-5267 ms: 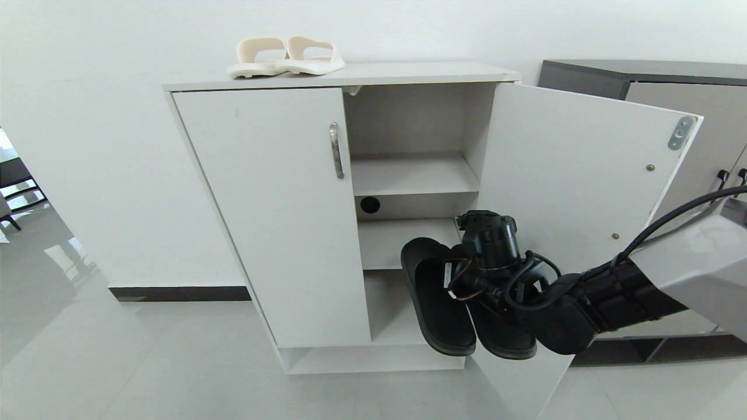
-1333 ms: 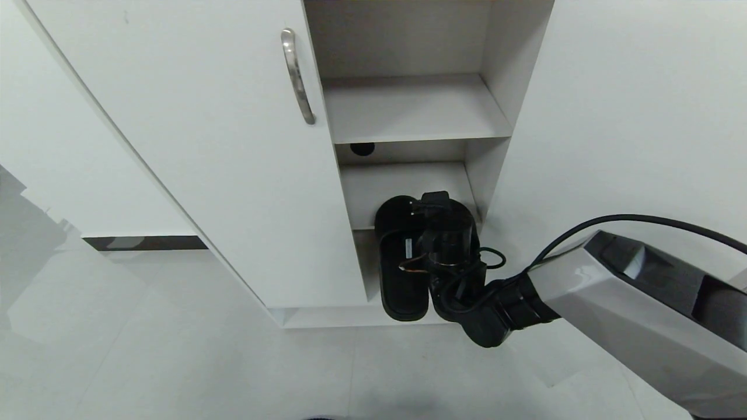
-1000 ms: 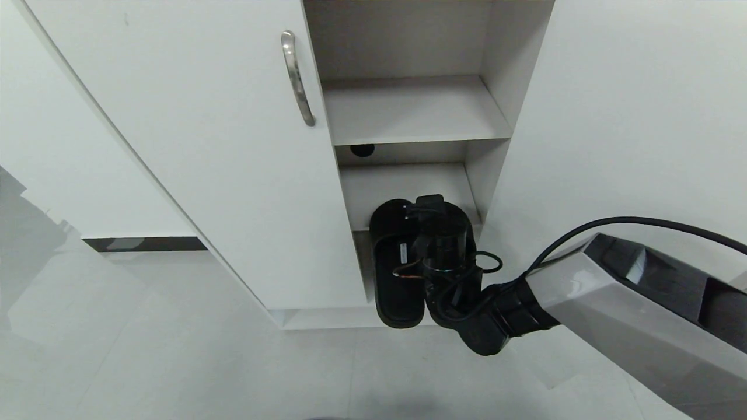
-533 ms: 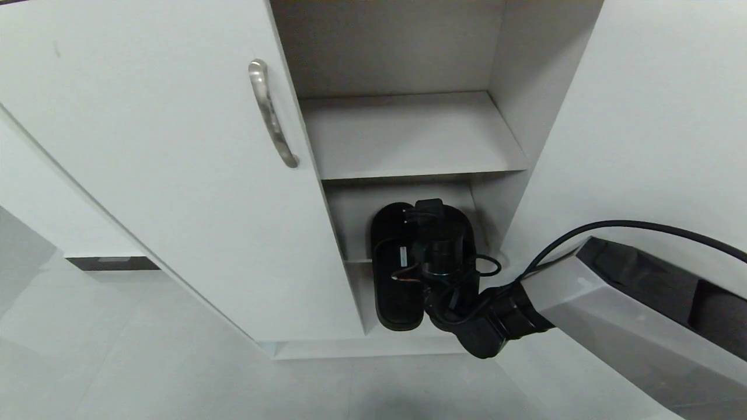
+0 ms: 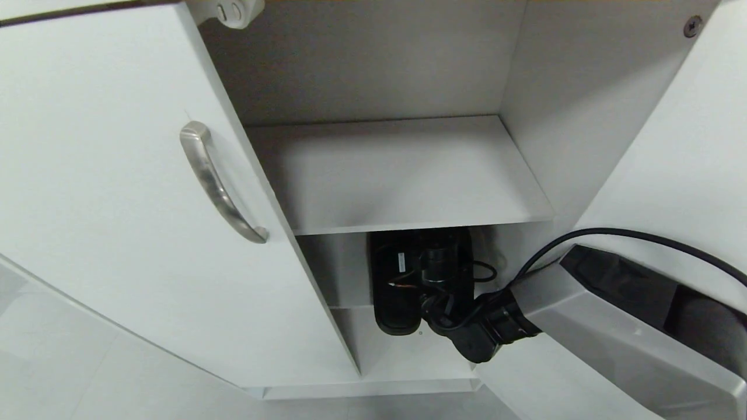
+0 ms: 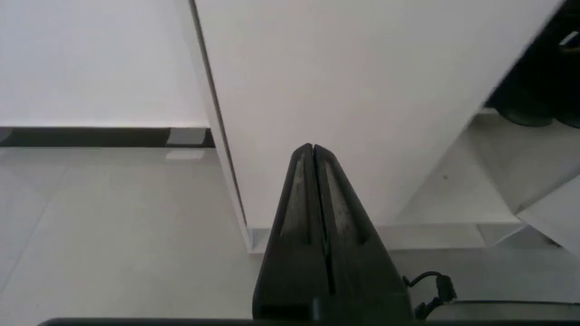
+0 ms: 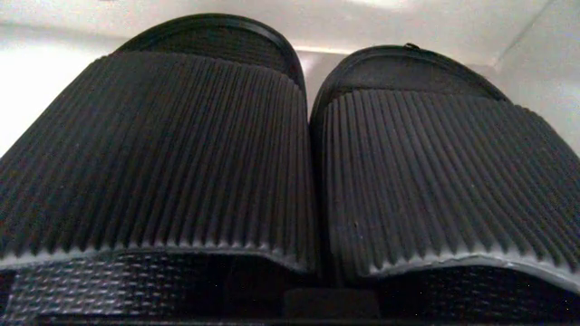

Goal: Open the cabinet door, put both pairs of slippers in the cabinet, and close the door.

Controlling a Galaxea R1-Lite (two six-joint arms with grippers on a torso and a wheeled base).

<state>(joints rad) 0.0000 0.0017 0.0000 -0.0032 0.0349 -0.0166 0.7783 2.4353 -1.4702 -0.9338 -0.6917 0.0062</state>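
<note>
The black slippers lie side by side, toes in the white cabinet's middle compartment under the upper shelf, heels sticking out over the bottom compartment. My right gripper is shut on them from behind, its arm coming in from the lower right. Up close, the slippers show ribbed straps, with the compartment's white walls around them. My left gripper is shut on nothing, low in front of the closed left door and above the floor.
The left cabinet door is closed, its metal handle close to the opening. The right door stands open beside my right arm. A door catch sits at the cabinet's top. Grey floor tiles spread out before the cabinet.
The camera has moved closer to the cabinet. My right gripper has carried the black slippers from in front of the opening into the middle compartment, deeper under the upper shelf.
</note>
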